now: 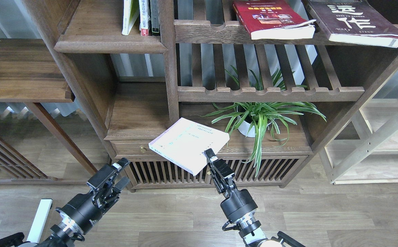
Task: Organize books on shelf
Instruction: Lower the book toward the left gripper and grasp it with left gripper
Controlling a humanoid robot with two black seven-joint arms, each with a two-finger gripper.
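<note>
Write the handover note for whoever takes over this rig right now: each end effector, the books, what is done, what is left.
Right end effector: shut on the lavender-white book, held tilted in front of the cabinet.
Left end effector: open, holding nothing, low over the floor.
Red book and maroon book lie flat on the upper slatted rack.
Three books stand on the shelf, upper left.
Left: shelve the held book, then the two flat ones.

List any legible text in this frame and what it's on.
"运作": big cream characters on the maroon-brown book, top right rack.
Red book: yellow band with print, too small to read.
Pale lavender-white book held by the right gripper: lines of small print on the cover, blurred.
Upright books on the upper left shelf: spine text unreadable.
Nothing else readable.
</note>
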